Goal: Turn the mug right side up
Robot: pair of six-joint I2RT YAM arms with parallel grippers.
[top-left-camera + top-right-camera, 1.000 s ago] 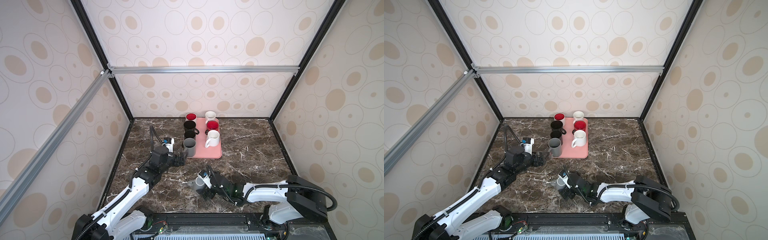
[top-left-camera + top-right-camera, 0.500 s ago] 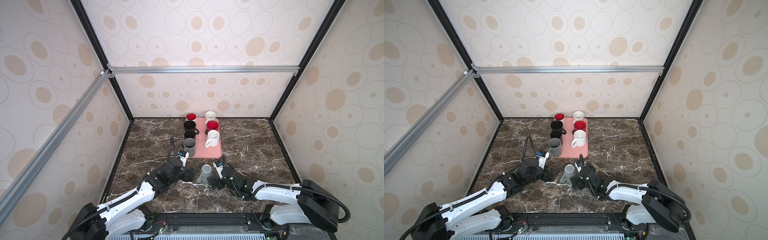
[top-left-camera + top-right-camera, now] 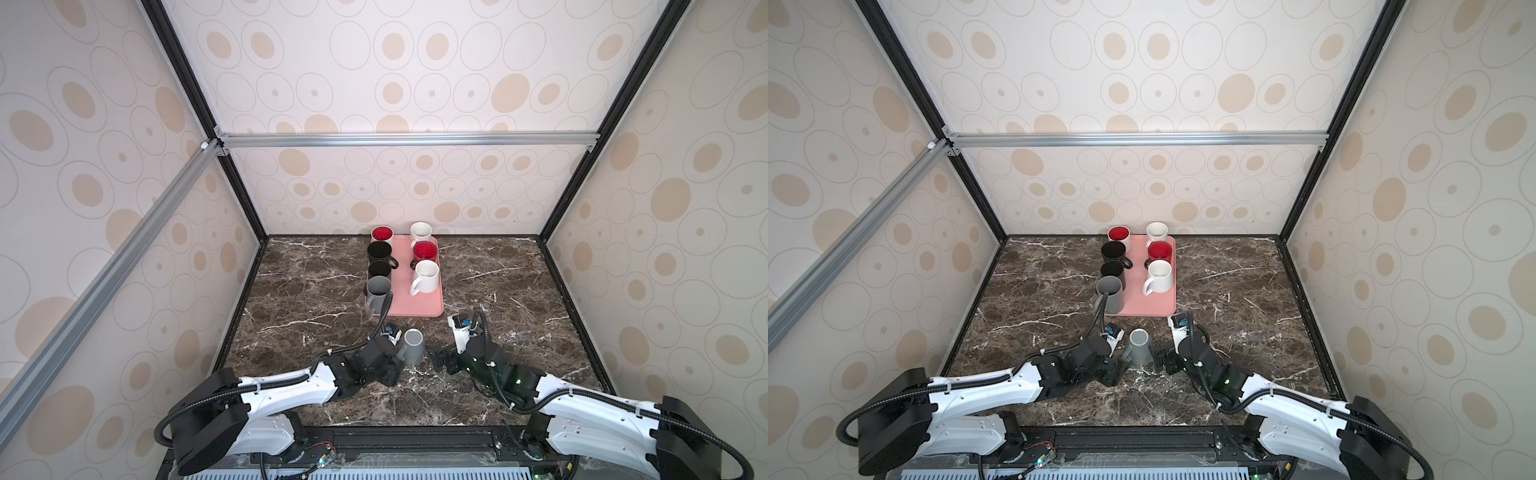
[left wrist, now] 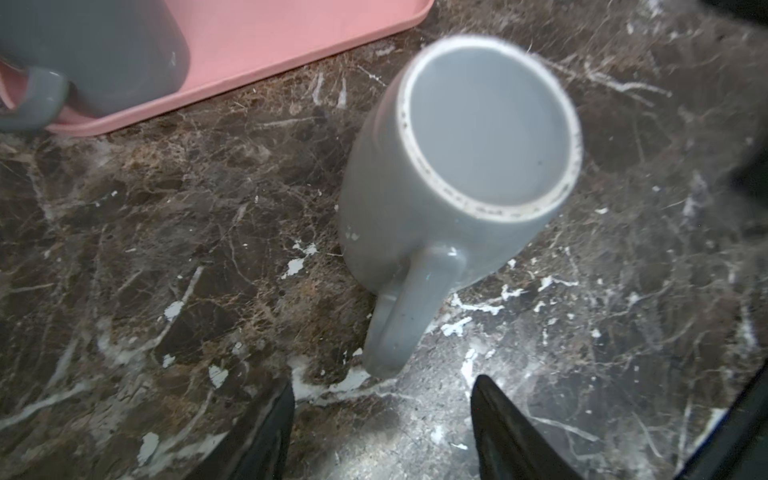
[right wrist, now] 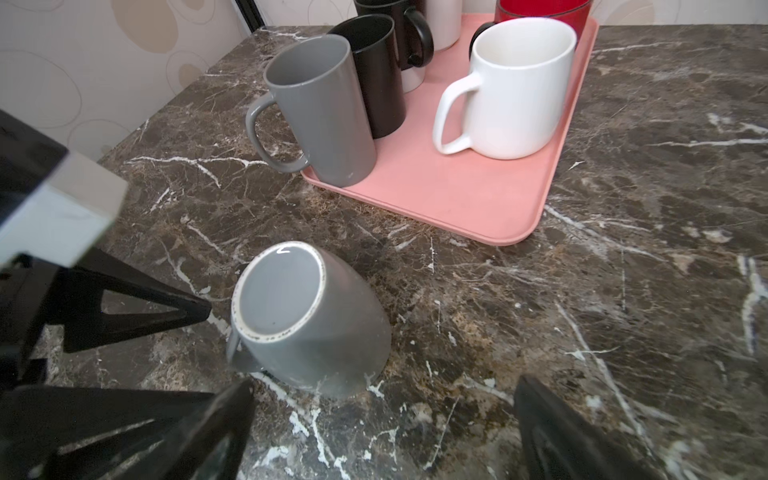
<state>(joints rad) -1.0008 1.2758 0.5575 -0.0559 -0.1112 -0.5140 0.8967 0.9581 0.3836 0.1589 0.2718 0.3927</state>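
The grey mug (image 3: 413,347) (image 3: 1139,345) stands upside down on the marble table, its white-ringed base (image 4: 478,133) (image 5: 282,291) facing up. Its handle (image 4: 409,307) points toward my left gripper (image 3: 398,360) (image 4: 382,386). That gripper is open, its black fingertips apart just short of the handle's end and touching nothing. My right gripper (image 3: 437,359) (image 5: 382,386) stands open on the mug's other side, a short gap away, with nothing between its fingers.
A pink tray (image 3: 419,305) (image 5: 457,195) lies just behind the mug with several upright mugs on it. A tall grey one (image 3: 378,293) stands at its near left corner and a white one (image 3: 426,276) beside it. Walls enclose the table.
The left arm swung in from beside the tray to the mug's handle and its jaws narrowed. The right gripper drew back to the right.
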